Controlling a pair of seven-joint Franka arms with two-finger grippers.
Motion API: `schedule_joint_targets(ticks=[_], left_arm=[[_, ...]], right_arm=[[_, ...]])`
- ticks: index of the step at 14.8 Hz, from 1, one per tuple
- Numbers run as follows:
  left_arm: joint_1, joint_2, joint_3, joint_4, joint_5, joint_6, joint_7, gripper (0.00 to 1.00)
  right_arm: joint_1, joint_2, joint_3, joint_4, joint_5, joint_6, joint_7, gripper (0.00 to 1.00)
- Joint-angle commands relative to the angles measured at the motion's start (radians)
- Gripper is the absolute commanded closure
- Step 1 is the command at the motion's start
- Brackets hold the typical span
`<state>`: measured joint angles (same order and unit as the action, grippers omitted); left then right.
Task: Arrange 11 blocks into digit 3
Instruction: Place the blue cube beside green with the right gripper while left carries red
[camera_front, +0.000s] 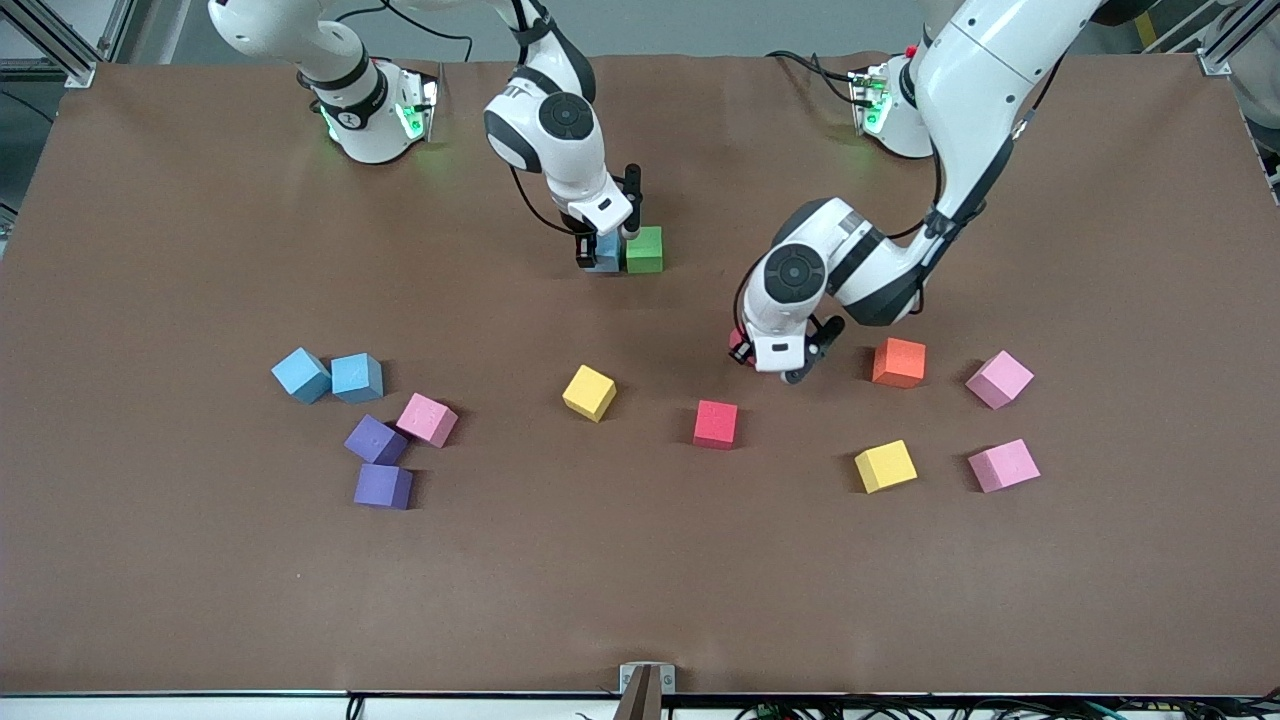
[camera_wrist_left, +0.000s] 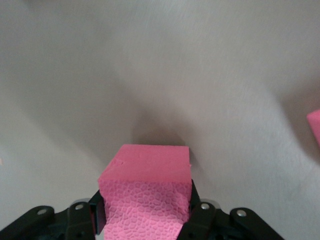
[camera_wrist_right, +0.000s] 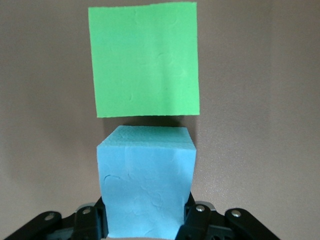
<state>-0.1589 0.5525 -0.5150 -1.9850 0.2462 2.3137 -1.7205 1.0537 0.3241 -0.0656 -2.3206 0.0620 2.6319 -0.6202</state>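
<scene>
A light blue block is clamped by the right gripper just beside the green block. A pink block is gripped by the left gripper, beside the orange block.

Mid-table, near the bases: first block in the right gripper, just beside second block, which lies toward the left arm's end.
Third block clamped in the left gripper, over the table.
Nearer the camera, from the right arm's end: touching pair; trio, nearer still; two singles, apart; four blocks, spaced two by two.
</scene>
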Motion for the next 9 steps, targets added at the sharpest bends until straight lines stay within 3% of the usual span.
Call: schedule_joint_targets(ticks=[1, 4, 9], left_arm=[[-0.002, -0.023, -0.039, -0.034, 0.002, 0.009, -0.219, 0.79], [-0.002, -0.023, -0.092, -0.081, 0.002, 0.067, -0.417, 0.83], [-0.001, -0.107, -0.175, -0.211, 0.002, 0.145, -0.745, 0.82]], right_arm=[[0.023, 0.046, -0.005, 0.029, 0.010, 0.023, 0.019, 0.81], [0.025, 0.056, -0.003, 0.046, 0.010, 0.014, 0.020, 0.81], [0.031, 0.062, -0.005, 0.053, 0.010, 0.014, 0.020, 0.81]])
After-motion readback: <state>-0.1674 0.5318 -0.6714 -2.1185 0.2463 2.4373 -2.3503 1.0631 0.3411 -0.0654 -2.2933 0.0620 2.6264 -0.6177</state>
